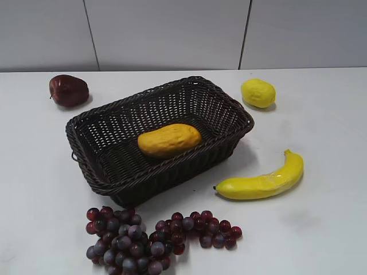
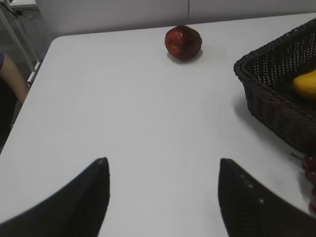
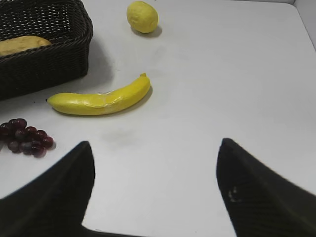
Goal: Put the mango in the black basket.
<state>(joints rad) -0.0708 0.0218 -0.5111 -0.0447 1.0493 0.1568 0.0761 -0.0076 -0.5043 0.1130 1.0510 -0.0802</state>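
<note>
The mango (image 1: pixel 169 140) lies on its side inside the black basket (image 1: pixel 114 187) in the middle of the white table. Part of it also shows in the left wrist view (image 2: pixel 307 84) and the right wrist view (image 3: pixel 22 45), inside the basket (image 2: pixel 276 106) (image 3: pixel 49 64). Neither gripper shows in the exterior view. My left gripper (image 2: pixel 163 160) is open and empty over bare table, left of the basket. My right gripper (image 3: pixel 155 143) is open and empty over bare table, right of the basket and nearer than the banana.
A dark red apple (image 1: pixel 69 90) (image 2: pixel 183 42) lies back left. A lemon (image 1: pixel 258 93) (image 3: pixel 142 17) lies back right. A banana (image 1: pixel 264 180) (image 3: pixel 98 99) lies right of the basket. A bunch of purple grapes (image 1: pixel 149 238) (image 3: pixel 24 136) lies in front. A person's arm (image 2: pixel 12 81) is at the table's left edge.
</note>
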